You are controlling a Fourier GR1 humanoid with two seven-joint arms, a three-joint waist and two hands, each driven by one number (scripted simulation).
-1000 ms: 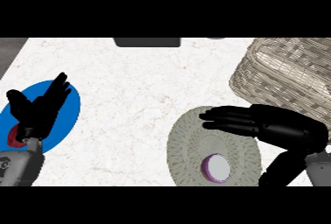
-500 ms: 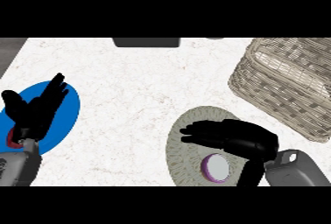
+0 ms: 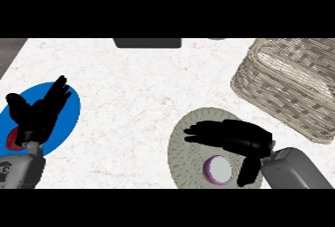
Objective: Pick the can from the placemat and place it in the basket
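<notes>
The right hand (image 3: pixel 237 138) hangs over the placemat (image 3: pixel 186 153), its fingers (image 3: pixel 203 131) stretched toward the view's left and slightly bent, lying together, with the thumb (image 3: pixel 247 170) pointing down toward the lower edge. They close on nothing. Just below the fingers and beside the thumb sits the can (image 3: pixel 218 170), seen end-on: a pale round top with a purple rim, resting on the lower part of the placemat. Whether the thumb touches it cannot be told. The grey forearm (image 3: pixel 294 170) runs from the hand to the lower right corner.

The placemat is a round, woven, grey-green disc on the white marbled counter (image 3: pixel 144 88). Up and to the right of it stands the basket (image 3: pixel 294 84), wicker, tan, tilted in view, with only bare weave showing inside. It sits well apart from the can.

At the left edge the left hand (image 3: pixel 36 115) rests open, fingers up and spread, over a blue plate (image 3: pixel 68 113). A small red thing (image 3: pixel 13 138) peeks out beside its wrist. A dark object (image 3: pixel 147 42) lies at the counter's far edge.
</notes>
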